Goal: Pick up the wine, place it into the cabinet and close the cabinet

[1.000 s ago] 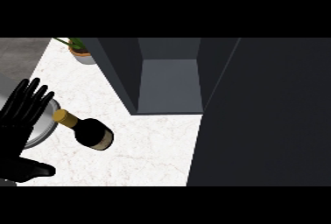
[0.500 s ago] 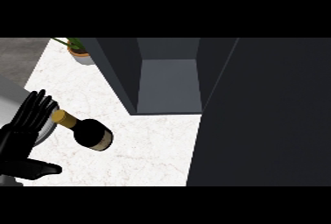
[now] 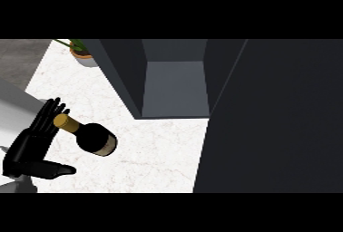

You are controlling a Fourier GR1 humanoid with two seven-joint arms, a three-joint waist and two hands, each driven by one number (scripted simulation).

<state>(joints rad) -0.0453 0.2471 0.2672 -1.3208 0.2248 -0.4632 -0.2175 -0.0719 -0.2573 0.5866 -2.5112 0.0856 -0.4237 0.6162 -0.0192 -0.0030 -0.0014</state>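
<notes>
left hand (image 3: 30,147) open, fingers (image 3: 48,114) straight (thumb out)

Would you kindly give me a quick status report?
Left hand open, fingers straight beside the wine bottle, not curled round it. Right hand out of view. Bottle on the counter; cabinet open, nothing standing between them.

A small potted plant (image 3: 84,59) is standing at eleven o'clock, its green leaves reaching up and left from a round pot. The white marbled counter (image 3: 157,152) is spreading beneath it, running down toward six o'clock. A dark grey surface (image 3: 23,61) is showing beyond the counter's left edge at ten o'clock. A pale grey shape (image 3: 13,102), unidentifiable, is lying at nine o'clock.
</notes>
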